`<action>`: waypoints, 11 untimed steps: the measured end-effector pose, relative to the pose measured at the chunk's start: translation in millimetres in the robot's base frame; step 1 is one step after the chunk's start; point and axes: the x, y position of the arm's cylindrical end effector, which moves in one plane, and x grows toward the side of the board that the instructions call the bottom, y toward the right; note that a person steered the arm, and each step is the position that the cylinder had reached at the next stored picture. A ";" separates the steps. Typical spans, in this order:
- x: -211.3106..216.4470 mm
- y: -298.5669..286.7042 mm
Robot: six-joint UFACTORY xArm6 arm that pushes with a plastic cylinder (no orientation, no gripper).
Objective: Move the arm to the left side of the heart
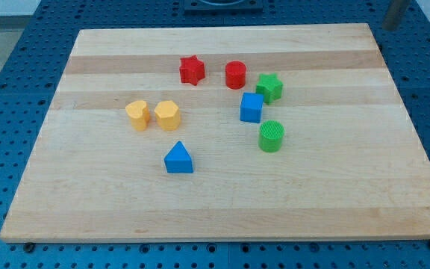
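place: lab bench | evidence: wooden board (222,202) on blue perforated table (21,52), sorted coloured blocks

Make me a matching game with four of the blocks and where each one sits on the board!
Blocks:
1. red star
2. blue triangle
3. green cylinder
4. yellow heart

Places:
A. nearest the view's bottom
B. furthest toward the view's left
C. just below the blue cube, toward the view's right
D. near the view's top, left of the red cylinder

Pairs: 1-D, 2-A, 3-C, 4-B

My tip shows at the view's top right corner.
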 end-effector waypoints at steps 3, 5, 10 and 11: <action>3.0 -89.3; 6.0 -221.1; 110.6 -510.2; 154.4 -530.1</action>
